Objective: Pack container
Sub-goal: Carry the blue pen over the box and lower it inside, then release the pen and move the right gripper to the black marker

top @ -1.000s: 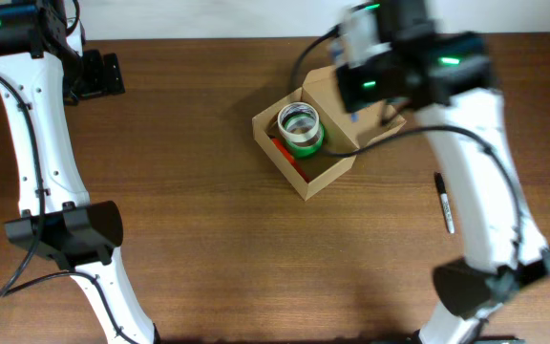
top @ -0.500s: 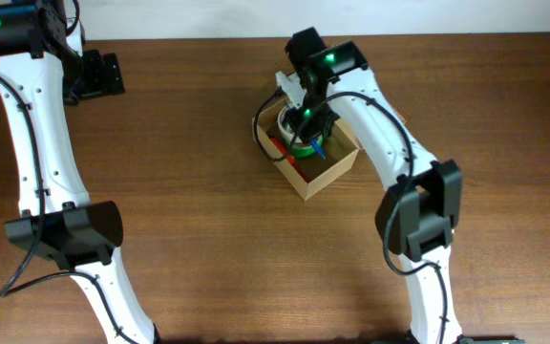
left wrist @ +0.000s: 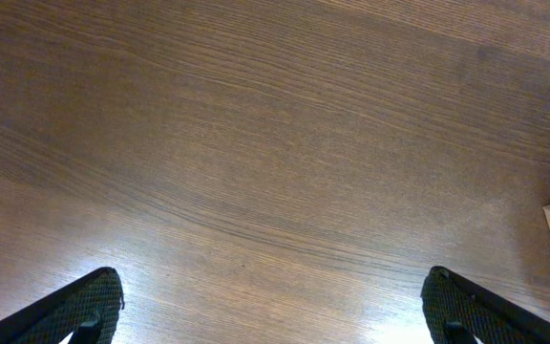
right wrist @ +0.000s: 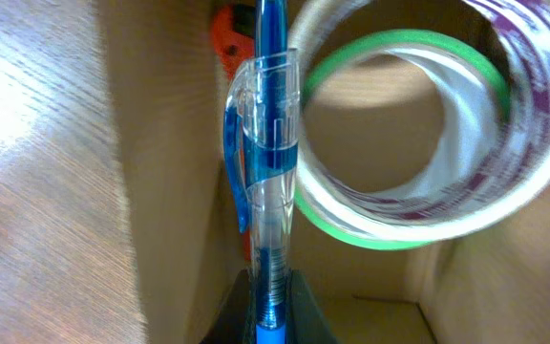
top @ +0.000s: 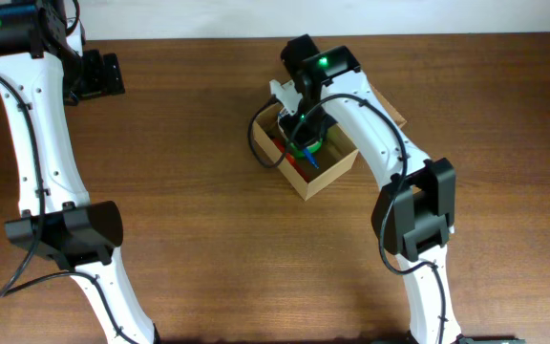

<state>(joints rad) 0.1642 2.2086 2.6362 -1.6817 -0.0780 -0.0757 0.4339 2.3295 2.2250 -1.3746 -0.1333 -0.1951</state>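
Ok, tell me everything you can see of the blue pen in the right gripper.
The blue pen is slim plastic, with a see-through barrel, a blue core inside and a clear clip along one side. The right gripper is shut on one end, so the pen points straight out from the fingers. It sits over the open container, close beside the tape rolls, its far end near an orange-red item. Whether it touches the cardboard cannot be told.

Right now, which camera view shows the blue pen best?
The right wrist view: the blue pen fills the middle, clip and barrel sharp, its lower end between the jaws of the right gripper. The overhead view shows only a blue sliver inside the container. The left wrist view shows only table and a corner of the container.
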